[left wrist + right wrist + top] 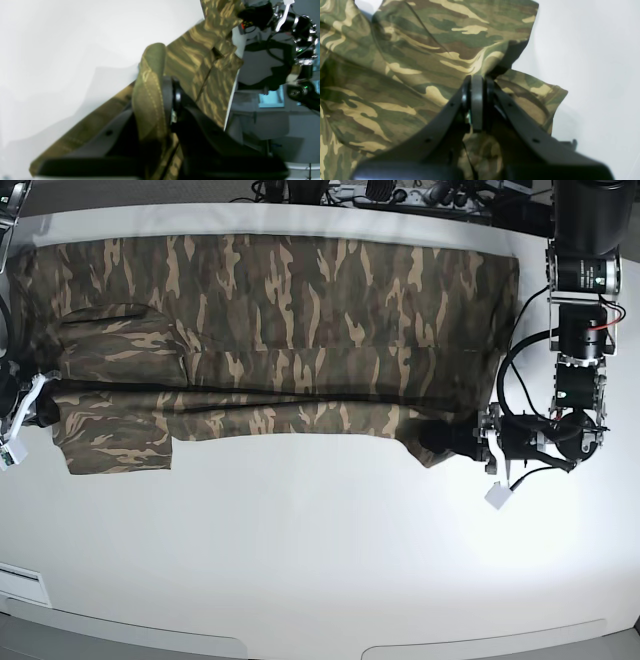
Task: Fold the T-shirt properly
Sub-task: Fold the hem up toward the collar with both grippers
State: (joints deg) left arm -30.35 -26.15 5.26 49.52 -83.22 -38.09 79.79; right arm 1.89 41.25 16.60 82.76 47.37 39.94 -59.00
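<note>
1. Base view: T-shirt point(280, 330) lies spread lengthwise across the white table point(320, 550), near long edge held up in the air between the grippers, so I judge one lengthwise fold in progress; crosswise folds still left. Left gripper point(440, 442) sits at the shirt's corner on this view's right; right gripper point(40, 408) is at the opposite end, mostly cut off by the frame.
2. Left wrist view: left gripper point(168, 100) pinched tight on a stitched hem of the T-shirt point(200, 65), cloth lifted off the table point(62, 50). Grip detail unreadable from base. The other arm point(297, 37) shows far off.
3. Right wrist view: right gripper point(477, 100) clamped on a bunched edge of the T-shirt point(407, 62), folds piled beneath. Confirms the hold that base hides.
</note>
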